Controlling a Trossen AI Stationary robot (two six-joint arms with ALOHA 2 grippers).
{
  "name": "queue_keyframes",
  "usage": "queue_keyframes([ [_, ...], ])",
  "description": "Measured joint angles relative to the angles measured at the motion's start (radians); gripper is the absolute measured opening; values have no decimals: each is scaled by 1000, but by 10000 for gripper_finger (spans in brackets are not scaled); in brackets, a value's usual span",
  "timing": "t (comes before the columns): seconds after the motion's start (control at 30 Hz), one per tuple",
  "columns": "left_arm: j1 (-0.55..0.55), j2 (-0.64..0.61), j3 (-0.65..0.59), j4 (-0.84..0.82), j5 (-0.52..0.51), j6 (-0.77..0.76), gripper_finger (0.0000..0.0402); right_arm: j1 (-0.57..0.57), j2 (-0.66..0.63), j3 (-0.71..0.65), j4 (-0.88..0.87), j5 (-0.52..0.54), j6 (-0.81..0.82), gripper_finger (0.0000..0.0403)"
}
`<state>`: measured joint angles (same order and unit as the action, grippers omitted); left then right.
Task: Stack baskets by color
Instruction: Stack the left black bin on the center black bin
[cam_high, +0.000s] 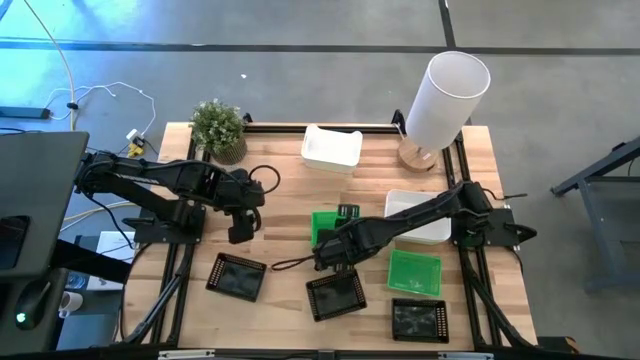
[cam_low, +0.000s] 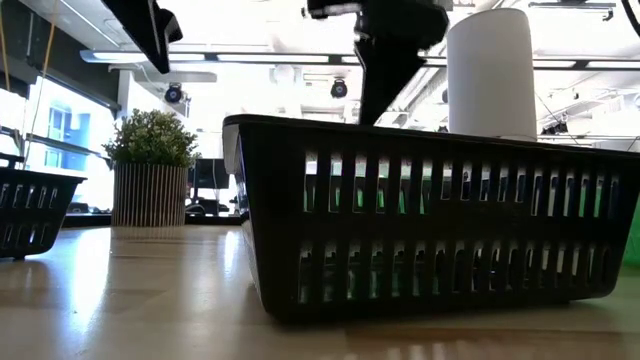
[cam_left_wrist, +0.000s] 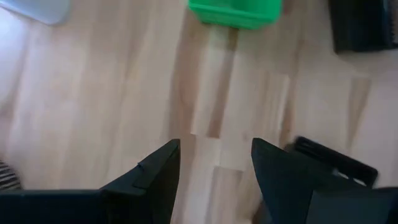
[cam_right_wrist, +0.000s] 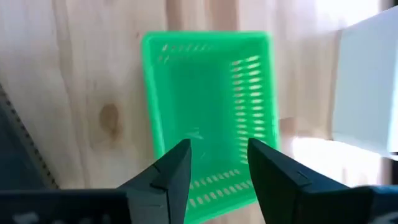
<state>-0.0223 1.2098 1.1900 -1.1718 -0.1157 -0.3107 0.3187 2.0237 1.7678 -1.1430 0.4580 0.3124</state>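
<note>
three black perforated plastic baskets sit along the near edge of the pale wooden table (cam_high: 280, 205): one left (cam_high: 237, 275), one middle (cam_high: 335, 295), one right (cam_high: 419, 320). just beyond, the right gripper (cam_right_wrist: 217, 165) hangs with its fingers apart over a bright green slotted basket (cam_right_wrist: 208, 106) near the table's middle, not touching it. another green basket (cam_high: 414, 272) lies rightward. the left gripper (cam_left_wrist: 214, 165) hovers spread over bare planks. two white baskets (cam_high: 332, 148) lie farther back.

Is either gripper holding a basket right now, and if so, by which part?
Nothing is held. The right gripper is open above the bright green perforated plastic basket, gripping no wall. The left gripper is open over bare wooden table.
</note>
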Motion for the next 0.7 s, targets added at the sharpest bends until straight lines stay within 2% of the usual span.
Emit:
queue_keyframes([
  [0.2, -46, 0, 0, -61, 17, 0, 184, 0, -1, 39, -97, 99, 0, 144],
  [0.47, -174, 0, -3, -62, 13, -12, 184, 0, 0, 39, -238, 171, 50, 144],
  [0.6, -215, 0, -70, -63, 7, -59, 184, 0, 0, 39, -303, 199, 96, 144],
  [0.7, -247, 0, -125, -53, 39, -84, 184, 0, 0, 38, -320, 198, 108, 144],
])
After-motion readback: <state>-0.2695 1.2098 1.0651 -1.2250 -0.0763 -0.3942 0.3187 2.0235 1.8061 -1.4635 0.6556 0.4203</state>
